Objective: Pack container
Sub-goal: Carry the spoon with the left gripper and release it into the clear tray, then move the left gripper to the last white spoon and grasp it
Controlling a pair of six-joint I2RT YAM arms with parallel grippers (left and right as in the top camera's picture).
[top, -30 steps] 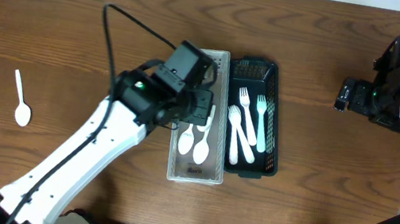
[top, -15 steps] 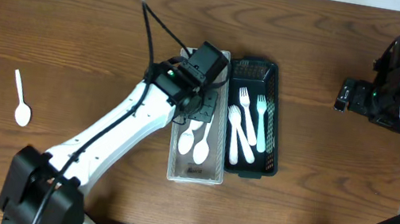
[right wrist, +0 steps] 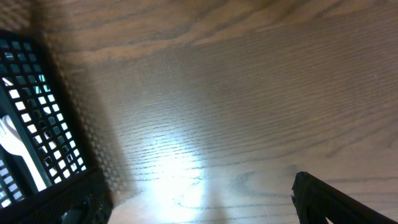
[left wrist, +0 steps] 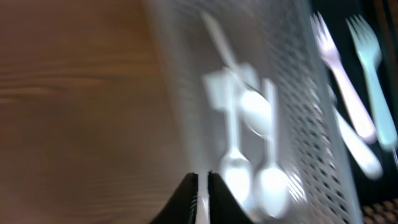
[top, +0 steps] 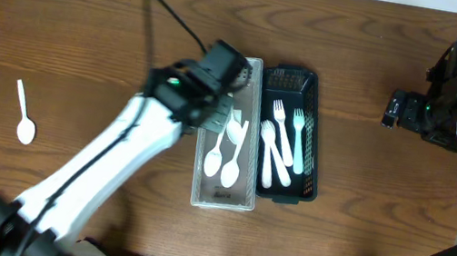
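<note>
A clear perforated tray [top: 197, 187] holds three white spoons [top: 230, 167]; the left wrist view [left wrist: 249, 109] shows them blurred. Beside it, a black mesh tray [top: 316, 160] holds several white and pale green forks [top: 285, 146]. One white spoon [top: 25, 119] lies alone on the table at the far left. My left gripper [top: 225, 116] hovers over the clear tray's left wall. Its fingers [left wrist: 203, 186] are closed to a thin pale slit and nothing sticks out of them. My right gripper [top: 392, 110] is open and empty [right wrist: 196, 190] over bare wood to the right of the black tray.
The two trays stand side by side at the table's middle. The black tray's corner [right wrist: 37, 106] shows at the left of the right wrist view. The left arm's cable [top: 172, 18] arcs above the table behind the arm.
A third spoon now lies in the clear tray's upper part. My left arm has shifted slightly left. The right arm has not moved.
</note>
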